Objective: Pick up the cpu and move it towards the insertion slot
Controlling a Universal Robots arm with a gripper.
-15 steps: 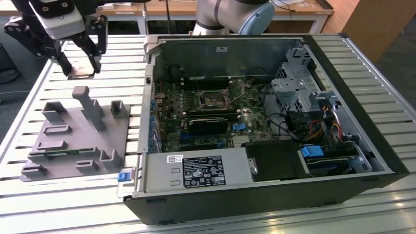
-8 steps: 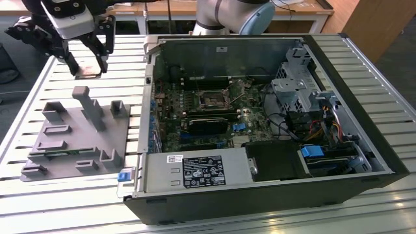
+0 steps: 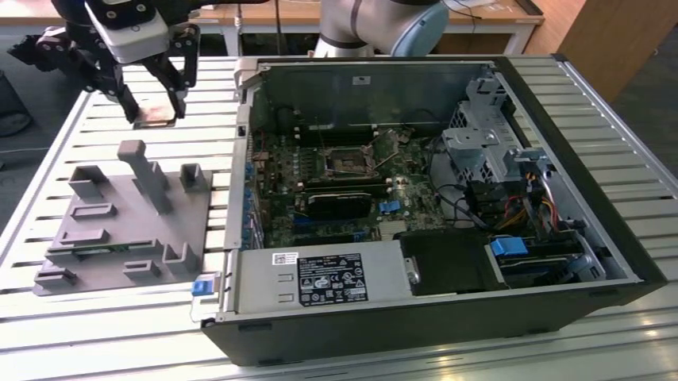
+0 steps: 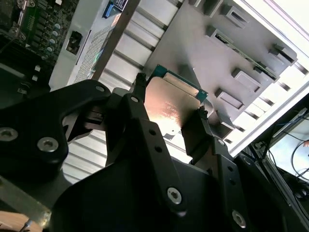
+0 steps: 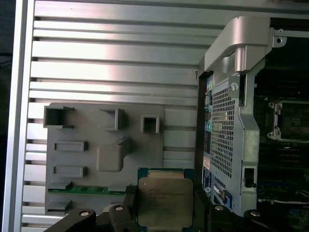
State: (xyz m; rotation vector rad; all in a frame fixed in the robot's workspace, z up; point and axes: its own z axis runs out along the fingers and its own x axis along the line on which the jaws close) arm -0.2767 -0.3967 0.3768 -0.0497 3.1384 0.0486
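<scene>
Gripping the cpu (image 5: 162, 200) by two opposite edges, the claw (image 3: 157, 111) hangs above the slatted counter (image 3: 95, 135), past the grey tray (image 3: 127, 230); the insertion slot (image 3: 344, 159) sits well apart inside the open computer case (image 3: 593, 198)

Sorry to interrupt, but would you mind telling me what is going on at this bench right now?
The robot arm's hand is shut on the cpu, gripping the chip by its edges and holding it up in the air. In the exterior view it hangs above the slatted table, beyond the grey plastic tray and to the exterior view's left of the open computer case. The insertion slot sits on the board inside the case, and the chip has not reached it yet.
</scene>
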